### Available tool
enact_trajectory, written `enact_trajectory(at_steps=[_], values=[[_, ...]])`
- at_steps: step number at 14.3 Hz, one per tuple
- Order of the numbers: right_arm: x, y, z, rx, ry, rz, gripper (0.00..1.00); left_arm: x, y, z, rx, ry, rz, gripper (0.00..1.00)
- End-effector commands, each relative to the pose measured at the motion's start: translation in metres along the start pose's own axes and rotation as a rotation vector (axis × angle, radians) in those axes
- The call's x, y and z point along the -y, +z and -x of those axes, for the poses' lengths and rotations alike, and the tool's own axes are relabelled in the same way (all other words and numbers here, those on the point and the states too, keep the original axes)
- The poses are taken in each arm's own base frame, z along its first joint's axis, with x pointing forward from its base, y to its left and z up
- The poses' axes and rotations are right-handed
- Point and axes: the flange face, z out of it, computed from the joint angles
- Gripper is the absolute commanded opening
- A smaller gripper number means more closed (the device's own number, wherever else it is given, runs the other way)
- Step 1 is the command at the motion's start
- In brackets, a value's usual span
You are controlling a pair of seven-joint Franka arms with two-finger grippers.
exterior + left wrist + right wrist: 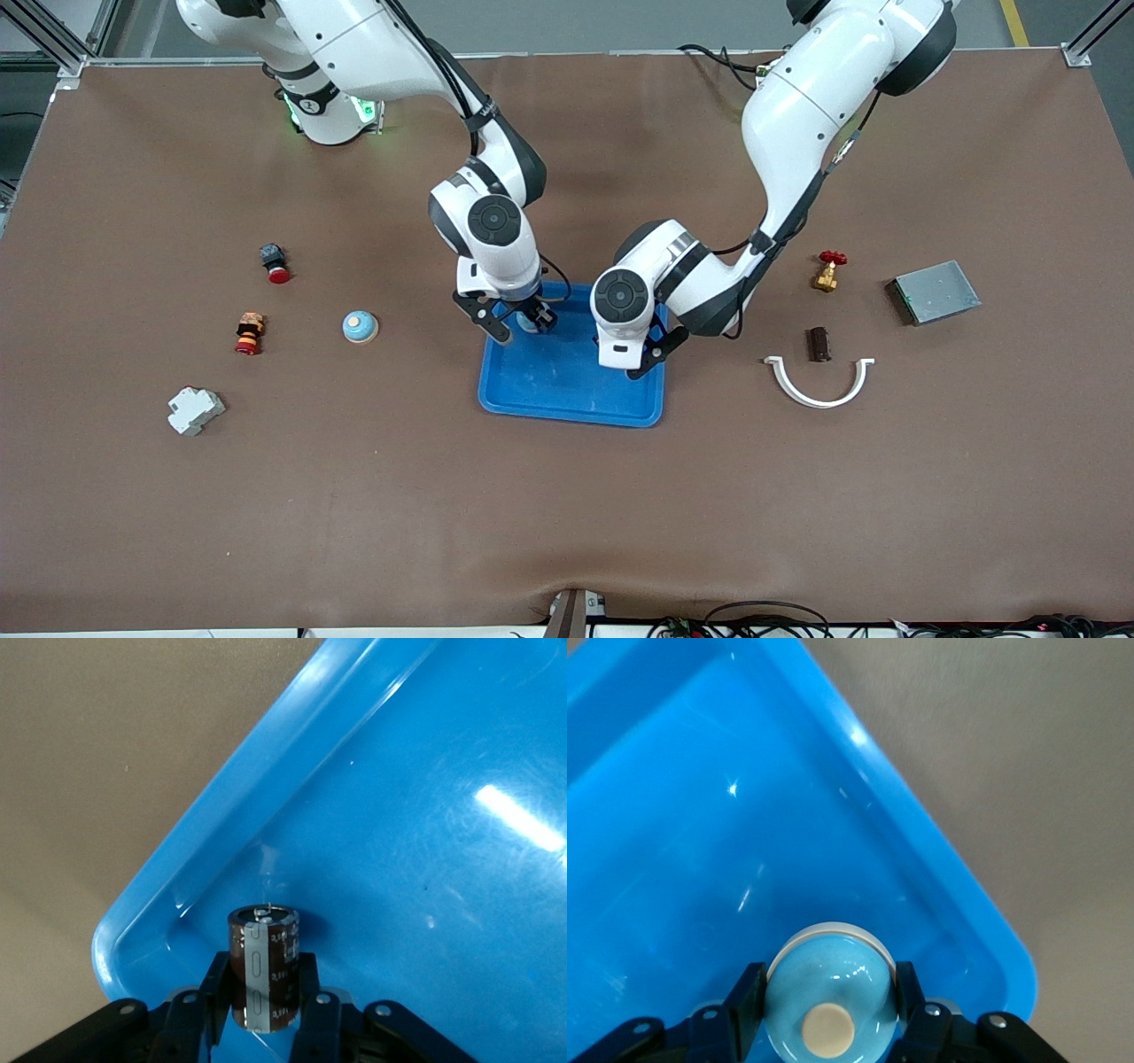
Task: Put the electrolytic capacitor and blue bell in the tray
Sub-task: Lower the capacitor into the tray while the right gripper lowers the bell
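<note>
Bright-blue tray [567, 390], brown capacitor [263, 943]

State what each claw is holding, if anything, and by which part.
The left claw grips the electrolytic capacitor by its round sides, over the tray. The right claw grips the blue bell by its dome's sides.

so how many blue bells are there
2. One blue bell is clamped in the right pincer over the tray; the other bell sits on the table toward the right arm's end.

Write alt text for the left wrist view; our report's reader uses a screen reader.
The left hand grips a dark brown electrolytic capacitor with a grey stripe, over a corner of the bright-blue tray. Brown table shows past the rim.
</note>
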Motion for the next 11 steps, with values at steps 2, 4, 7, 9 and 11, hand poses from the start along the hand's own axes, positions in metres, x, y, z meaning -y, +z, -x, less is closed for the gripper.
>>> enact_trajectory(at_steps=[2, 4, 7, 9, 11], values=[[0.007, 0.007, 0.016, -0.021, 0.019, 0.0, 0.0, -0.001, 0.0, 0.003, -0.028, -0.006, 0.0, 0.16], [0.007, 0.015, 0.018, -0.033, 0.024, 0.007, 0.0, -0.001, 0.0, 0.003, -0.031, -0.003, -0.001, 0.49], [0.01, 0.025, 0.018, -0.052, 0.024, 0.001, 0.0, -0.003, 0.0, 0.01, -0.044, 0.011, -0.007, 1.0], [0.01, 0.028, 0.013, -0.062, 0.021, 0.002, 0.0, -0.003, -0.006, 0.015, -0.094, 0.042, -0.011, 1.0], [0.013, 0.028, 0.008, -0.069, 0.021, -0.002, 0.0, 0.001, -0.027, 0.007, -0.106, 0.036, -0.004, 1.0]])
